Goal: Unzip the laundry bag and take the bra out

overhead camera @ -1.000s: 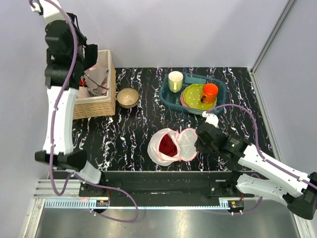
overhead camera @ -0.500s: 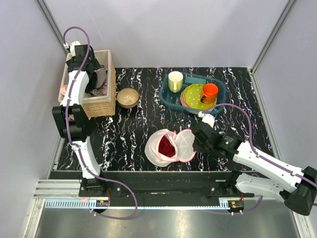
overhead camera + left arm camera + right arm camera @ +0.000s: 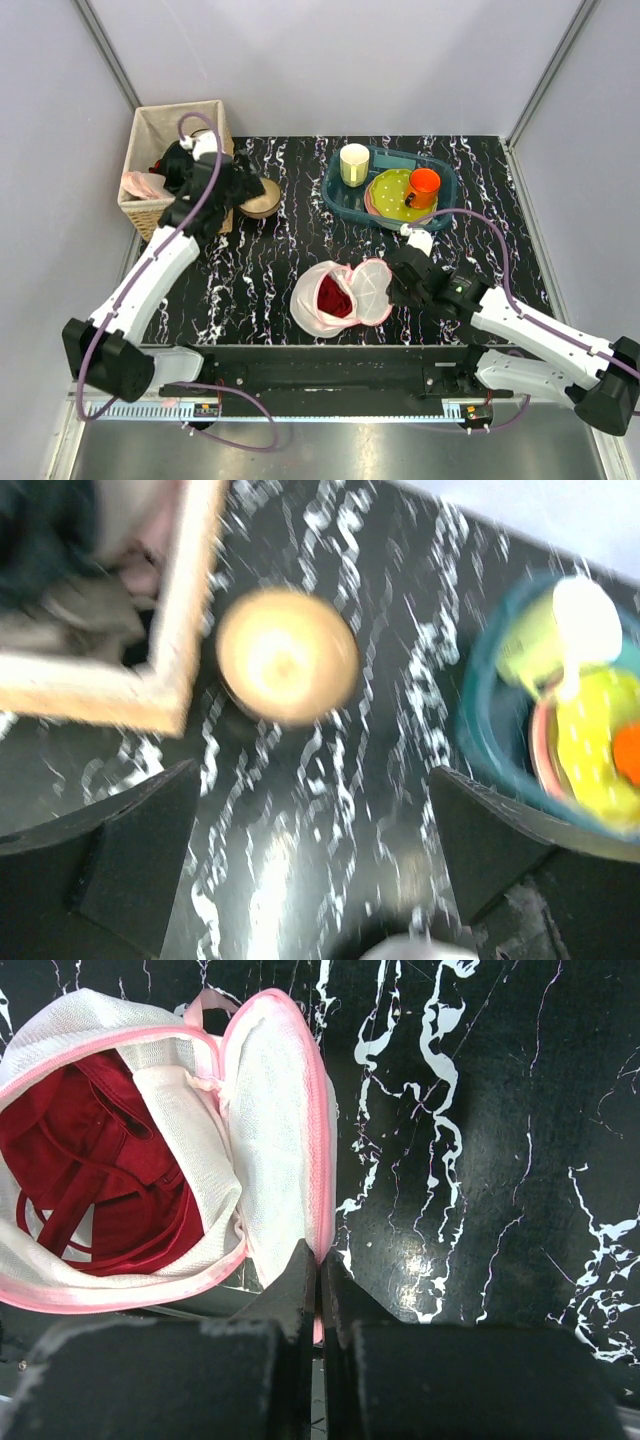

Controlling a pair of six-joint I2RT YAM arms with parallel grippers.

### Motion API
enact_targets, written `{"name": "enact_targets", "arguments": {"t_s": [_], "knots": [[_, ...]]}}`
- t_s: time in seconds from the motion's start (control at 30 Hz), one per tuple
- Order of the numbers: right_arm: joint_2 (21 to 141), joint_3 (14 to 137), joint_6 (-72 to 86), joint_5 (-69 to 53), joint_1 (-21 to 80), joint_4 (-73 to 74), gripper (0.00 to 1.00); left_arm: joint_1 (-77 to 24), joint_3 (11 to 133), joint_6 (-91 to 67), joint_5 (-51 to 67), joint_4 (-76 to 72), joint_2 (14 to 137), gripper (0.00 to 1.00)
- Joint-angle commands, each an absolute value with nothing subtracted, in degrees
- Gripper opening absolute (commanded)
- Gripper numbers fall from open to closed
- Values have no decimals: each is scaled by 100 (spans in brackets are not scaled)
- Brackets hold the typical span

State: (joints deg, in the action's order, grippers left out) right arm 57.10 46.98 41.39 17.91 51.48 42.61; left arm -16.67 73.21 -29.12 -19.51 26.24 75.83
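Observation:
The laundry bag lies unzipped near the table's front edge, its white mesh flap folded back to the right. The maroon bra lies inside the bag's open left half. My right gripper is shut on the pink zipper trim at the flap's near edge, at the bag's right side. My left gripper hovers over the table beside the wicker basket, far from the bag. Its jaws stand wide open with only tabletop between them.
A wicker basket holding cloths stands at the back left. A tan bowl sits beside it, just beyond my left fingers. A teal tray at the back right carries a cream cup, a green plate and an orange mug.
My left arm swung from above the basket down and right to near the bowl, and its gripper opened. The right gripper nudged the bag slightly left, still gripping the trim.

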Motion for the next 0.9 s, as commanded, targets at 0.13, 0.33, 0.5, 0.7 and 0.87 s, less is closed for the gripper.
{"name": "enact_targets", "arguments": {"t_s": [0.13, 0.33, 0.5, 0.7, 0.87], "knots": [[5335, 4641, 4131, 1872, 5177, 4096, 0, -3944, 6144, -3462, -1258, 2777, 6294, 95], [5362, 4641, 4201, 1863, 5186, 4113, 0, -5140, 5783, -4262, 502, 1820, 6249, 86], [5239, 4588, 4280, 1986, 5186, 4122, 0, -5888, 5705, -4456, 123, 1890, 6915, 82], [5124, 4509, 4368, 1960, 5186, 4166, 0, -6073, 5976, -4360, -417, 2082, 7751, 78], [4896, 4456, 4412, 2039, 5186, 4324, 0, -6056, 5951, -4219, -949, 2373, 8217, 73]]}}
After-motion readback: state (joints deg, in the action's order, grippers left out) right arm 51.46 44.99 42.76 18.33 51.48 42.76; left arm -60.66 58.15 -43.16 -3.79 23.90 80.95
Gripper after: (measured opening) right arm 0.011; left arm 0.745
